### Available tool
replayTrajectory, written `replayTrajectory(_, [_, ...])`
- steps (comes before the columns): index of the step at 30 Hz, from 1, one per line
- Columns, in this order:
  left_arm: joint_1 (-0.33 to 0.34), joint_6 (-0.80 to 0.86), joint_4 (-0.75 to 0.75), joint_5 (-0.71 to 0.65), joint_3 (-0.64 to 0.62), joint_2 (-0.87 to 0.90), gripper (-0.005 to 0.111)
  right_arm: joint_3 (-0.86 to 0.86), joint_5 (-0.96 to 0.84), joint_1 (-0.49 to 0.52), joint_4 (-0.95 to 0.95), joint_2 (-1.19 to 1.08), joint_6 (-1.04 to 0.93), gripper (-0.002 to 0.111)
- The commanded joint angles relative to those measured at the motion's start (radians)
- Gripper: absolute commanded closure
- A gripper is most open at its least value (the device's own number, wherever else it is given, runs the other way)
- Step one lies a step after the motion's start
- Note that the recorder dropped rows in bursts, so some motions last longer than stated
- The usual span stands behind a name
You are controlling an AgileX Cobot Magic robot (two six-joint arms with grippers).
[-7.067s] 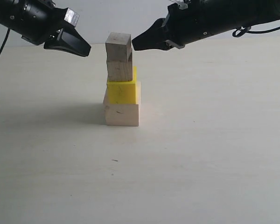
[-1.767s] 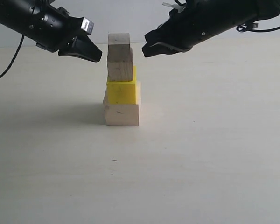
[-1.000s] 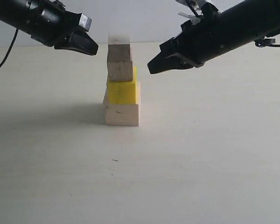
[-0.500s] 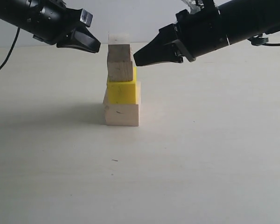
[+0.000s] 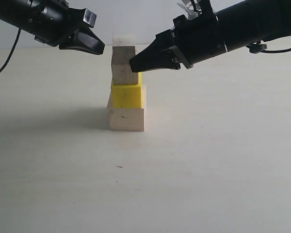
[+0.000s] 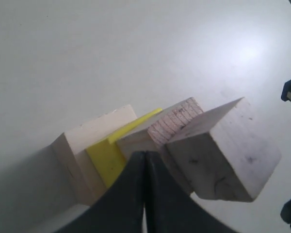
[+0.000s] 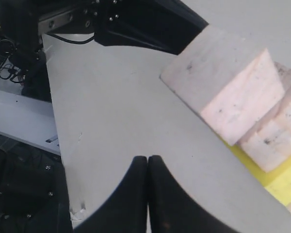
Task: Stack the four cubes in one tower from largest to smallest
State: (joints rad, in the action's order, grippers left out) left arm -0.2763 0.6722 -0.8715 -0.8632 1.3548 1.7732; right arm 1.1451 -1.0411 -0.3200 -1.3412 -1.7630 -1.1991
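Four cubes stand in one column: a large wooden cube [image 5: 126, 119] at the bottom, then the yellow cube [image 5: 128, 96], a medium wooden cube [image 5: 123, 75] and the smallest wooden cube [image 5: 124, 51] on top. My left gripper [image 5: 100, 49] hovers shut just left of the top cube, apart from it. My right gripper [image 5: 133, 66] is shut, its tip at the tower's right edge where the top two cubes meet; contact is unclear. The left wrist view shows the small cube [image 6: 228, 150], medium cube [image 6: 177, 124] and yellow cube [image 6: 104, 158] beyond the shut left gripper [image 6: 145, 154]. The right gripper [image 7: 148, 159] is shut and holds nothing.
The pale tabletop [image 5: 208, 160] stretches around the tower. The left arm [image 7: 150, 24] shows dark behind the small cube [image 7: 223, 82] in the right wrist view. Cables and equipment [image 7: 14, 58] lie beyond the table edge.
The right gripper has swung left and slightly down until its tip reaches the tower's right edge. The left gripper has barely moved. The top cube sits squarer than seven seconds ago.
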Motion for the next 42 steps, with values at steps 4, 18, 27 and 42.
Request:
replayTrajectory(4, [-0.003, 0.009, -0.026, -0.006, -0.002, -0.010, 0.107, -0.002, 0.041, -0.007, -0.013, -0.001, -0.012, 0.108])
replayTrajectory(18, [-0.003, 0.022, -0.035, 0.007, -0.002, -0.010, 0.107, -0.002, 0.031, -0.007, -0.055, -0.029, -0.049, 0.108])
replayTrajectory(27, [-0.003, 0.023, -0.035, 0.008, -0.002, -0.010, 0.107, 0.000, 0.005, -0.007, -0.091, -0.050, -0.075, 0.108])
replayTrajectory(42, [-0.003, 0.023, -0.035, 0.014, -0.002, -0.010, 0.107, 0.000, 0.043, -0.007, -0.123, -0.063, -0.092, 0.108])
